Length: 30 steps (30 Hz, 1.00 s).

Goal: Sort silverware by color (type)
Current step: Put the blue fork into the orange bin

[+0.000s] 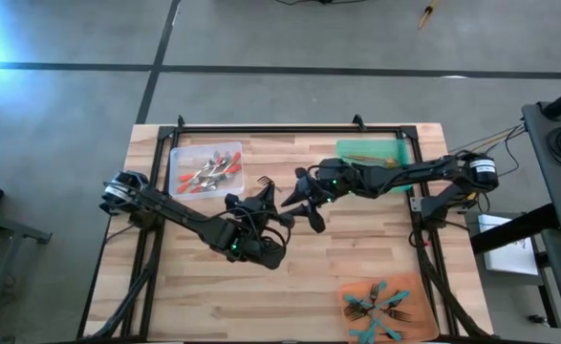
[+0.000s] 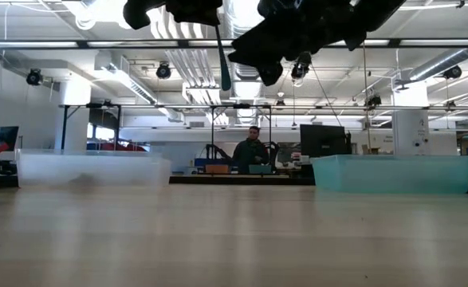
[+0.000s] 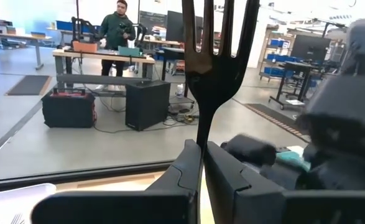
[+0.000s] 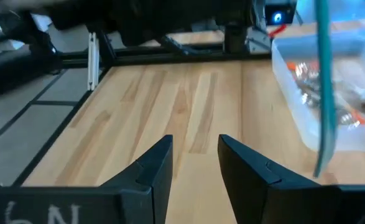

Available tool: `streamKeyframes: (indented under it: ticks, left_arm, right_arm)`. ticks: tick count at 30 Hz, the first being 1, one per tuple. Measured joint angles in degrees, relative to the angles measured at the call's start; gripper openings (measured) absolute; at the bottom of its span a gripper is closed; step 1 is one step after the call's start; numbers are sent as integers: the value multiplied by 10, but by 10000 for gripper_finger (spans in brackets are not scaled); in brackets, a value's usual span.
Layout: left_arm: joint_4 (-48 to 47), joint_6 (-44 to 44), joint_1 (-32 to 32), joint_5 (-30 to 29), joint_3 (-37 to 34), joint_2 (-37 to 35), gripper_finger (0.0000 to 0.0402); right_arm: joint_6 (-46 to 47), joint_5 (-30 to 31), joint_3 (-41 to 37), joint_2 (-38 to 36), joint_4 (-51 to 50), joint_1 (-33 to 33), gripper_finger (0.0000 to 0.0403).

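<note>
Above table [image 1: 376, 248], left claw [image 3: 202, 163] pinches upright fork [image 3: 214, 68].

Light falls evenly from ceiling fixtures, bright but soft, and my arms throw only faint shadows on the table [image 1: 356, 258]. A blue-white glare burns the overhead view's upper left corner. At table height the near wood blurs. My fork [image 3: 214, 68] shows dark, backlit against the bright room.
</note>
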Motion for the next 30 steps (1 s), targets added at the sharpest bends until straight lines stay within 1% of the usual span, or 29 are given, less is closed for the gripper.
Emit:
streamKeyframes:
  ticks: [5, 11, 21, 26, 30]
  left_arm:
    - [2, -1, 0, 2, 0, 0, 0]
    - [9, -2, -4, 4, 0, 0, 0]
    - [10, -1, -4, 5, 0, 0, 0]
    - [15, -2, -4, 20, 0, 0, 0]
    - [23, -2, -4, 20, 0, 0, 0]
  right_arm:
    - [-15, 18, 0, -13, -2, 0, 117]
    - [-54, 122, 0, -16, -32, 0, 111]
    - [-60, 127, -1, -16, -40, 0, 111]
    - [-73, 169, -1, -16, -32, 0, 109]
    - [-73, 170, -1, -16, -12, 0, 111]
